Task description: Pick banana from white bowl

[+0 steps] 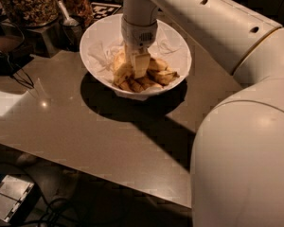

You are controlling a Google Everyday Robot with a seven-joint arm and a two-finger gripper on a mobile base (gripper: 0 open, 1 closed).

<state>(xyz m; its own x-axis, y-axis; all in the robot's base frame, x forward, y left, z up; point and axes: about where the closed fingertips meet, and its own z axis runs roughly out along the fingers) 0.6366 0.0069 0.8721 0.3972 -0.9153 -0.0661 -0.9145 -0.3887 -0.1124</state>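
The white bowl stands on the grey table, lined with crumpled white paper. Several yellow bananas lie in it. The plump yellow banana lies at the left of the pile; slimmer brown-streaked ones lie to its right. My gripper reaches straight down into the bowl and sits on the pile, against the plump banana's right side. It hides the middle of the pile.
Glass jars of nuts and a metal cup with a scoop stand behind the bowl on the left. Black cables lie at the table's left edge. My arm's large white body fills the right side.
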